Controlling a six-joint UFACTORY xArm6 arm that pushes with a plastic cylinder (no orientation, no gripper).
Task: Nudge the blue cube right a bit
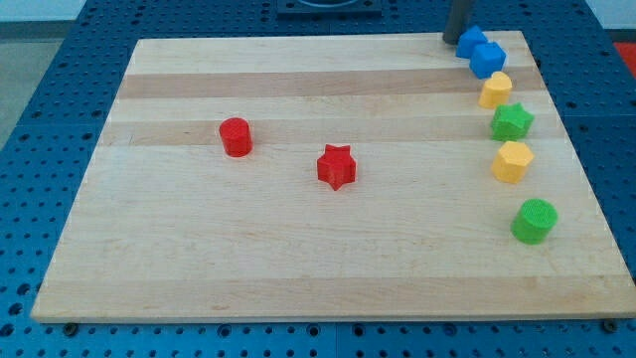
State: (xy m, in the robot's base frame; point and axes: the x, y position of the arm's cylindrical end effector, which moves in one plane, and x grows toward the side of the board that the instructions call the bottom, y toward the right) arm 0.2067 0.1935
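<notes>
The blue cube sits near the top right corner of the wooden board. A second blue block, whose shape I cannot make out, touches it on its upper left. My tip is the lower end of the dark rod at the view's top. It stands just left of the second blue block, close to or touching it, and up and left of the blue cube.
A column runs down the right side below the cube: a yellow block, a green star, a yellow hexagon, a green cylinder. A red cylinder and a red star lie left of centre.
</notes>
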